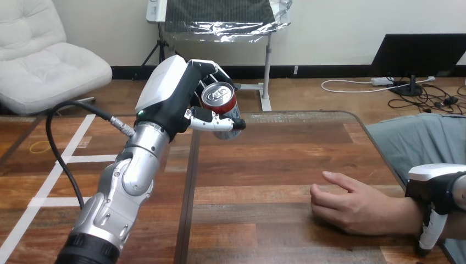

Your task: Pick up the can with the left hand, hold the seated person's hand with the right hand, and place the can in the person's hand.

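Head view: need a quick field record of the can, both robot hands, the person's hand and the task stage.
can: red drink can, lifted clear of the wooden table, top tilted toward the camera
left robot hand: fingers and thumb curled round the can
person's hand: resting on the table at the right, fingers loosely curled, holding nothing
right robot hand: over the person's wrist; grip cannot be judged
can to person's hand: well apart
stage: can picked up, not yet handed over

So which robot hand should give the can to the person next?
The left hand. Its fingers grip the can, raised above the table. The right hand is over the person's wrist, beside the person's hand resting on the table; whether it grips the wrist cannot be judged.
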Robot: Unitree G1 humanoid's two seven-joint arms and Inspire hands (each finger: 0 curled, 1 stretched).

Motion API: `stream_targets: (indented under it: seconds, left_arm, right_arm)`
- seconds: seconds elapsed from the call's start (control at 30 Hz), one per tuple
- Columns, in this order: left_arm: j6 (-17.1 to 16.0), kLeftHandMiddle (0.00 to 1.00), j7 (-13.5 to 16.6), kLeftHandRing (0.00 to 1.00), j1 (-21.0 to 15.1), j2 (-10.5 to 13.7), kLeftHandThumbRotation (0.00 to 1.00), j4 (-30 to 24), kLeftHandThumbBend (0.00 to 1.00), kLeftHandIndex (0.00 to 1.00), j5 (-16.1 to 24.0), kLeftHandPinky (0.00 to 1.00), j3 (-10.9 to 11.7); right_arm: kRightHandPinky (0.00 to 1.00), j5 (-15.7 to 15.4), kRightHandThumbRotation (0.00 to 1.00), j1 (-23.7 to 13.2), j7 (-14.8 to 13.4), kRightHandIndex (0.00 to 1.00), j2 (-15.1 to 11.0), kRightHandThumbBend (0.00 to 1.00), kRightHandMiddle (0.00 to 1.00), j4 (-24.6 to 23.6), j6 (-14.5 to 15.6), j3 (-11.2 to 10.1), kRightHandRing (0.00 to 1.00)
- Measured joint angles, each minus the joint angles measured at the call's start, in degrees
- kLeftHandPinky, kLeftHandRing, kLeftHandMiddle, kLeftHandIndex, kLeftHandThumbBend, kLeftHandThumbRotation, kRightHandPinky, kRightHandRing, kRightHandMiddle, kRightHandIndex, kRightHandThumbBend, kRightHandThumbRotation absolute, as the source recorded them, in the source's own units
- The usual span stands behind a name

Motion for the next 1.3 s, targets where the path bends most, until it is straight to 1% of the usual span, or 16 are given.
stream_targets:
  seconds: [0.37, 0.6, 0.7, 0.8, 1.0, 1.2, 1.3]
  left_arm:
    - [0.0, 0.45, 0.0, 0.39, 0.0, -0.01, 0.0, 0.32, 0.6, 0.51, 0.0, 0.33, -0.02]
    - [0.0, 0.45, -0.18, 0.39, 0.0, -0.08, 0.0, 0.73, 0.6, 0.51, 0.0, 0.33, -0.14]
    - [0.01, 0.46, -0.44, 0.39, -0.01, -0.1, 0.0, 0.88, 0.6, 0.51, 0.0, 0.33, -0.18]
    - [0.09, 0.46, -0.62, 0.39, -0.01, -0.15, 0.0, 1.03, 0.6, 0.51, 0.03, 0.33, -0.25]
    - [0.11, 0.46, -0.72, 0.39, -0.03, -0.39, 0.0, 1.49, 0.6, 0.51, 0.11, 0.33, -0.42]
    - [0.12, 0.45, -1.07, 0.39, -0.19, -0.81, 0.0, 2.24, 0.6, 0.51, 0.11, 0.33, -0.62]
    - [0.12, 0.45, -1.17, 0.39, -0.48, -1.28, 0.0, 3.09, 0.6, 0.51, 0.12, 0.33, -0.68]
  right_arm:
    - [0.26, 0.12, 0.0, 0.33, 0.76, 0.51, -0.14, 0.66, 0.47, -1.63, 0.72, -0.03, 0.36]
    - [0.25, 0.38, 0.0, 0.33, 1.16, 0.52, -0.17, 0.67, 0.47, -2.29, 1.78, -0.25, 0.35]
    - [0.26, 0.5, 0.0, 0.33, 1.33, 0.52, -0.17, 0.67, 0.48, -2.55, 2.17, -0.36, 0.37]
    - [0.27, 0.71, 0.0, 0.31, 1.42, 0.52, -0.21, 0.68, 0.49, -2.66, 2.17, -0.5, 0.38]
    - [0.26, 1.65, 0.0, 0.28, 1.42, 0.5, -0.29, 0.69, 0.49, -2.75, 2.1, -1.21, 0.37]
    - [0.3, 2.11, 0.0, 0.21, 1.18, 0.5, -0.55, 0.69, 0.53, -2.76, 1.28, -1.93, 0.41]
    - [0.3, 2.22, 0.0, 0.0, 1.23, 0.49, -0.65, 0.68, 0.53, -2.8, 1.08, -2.05, 0.42]
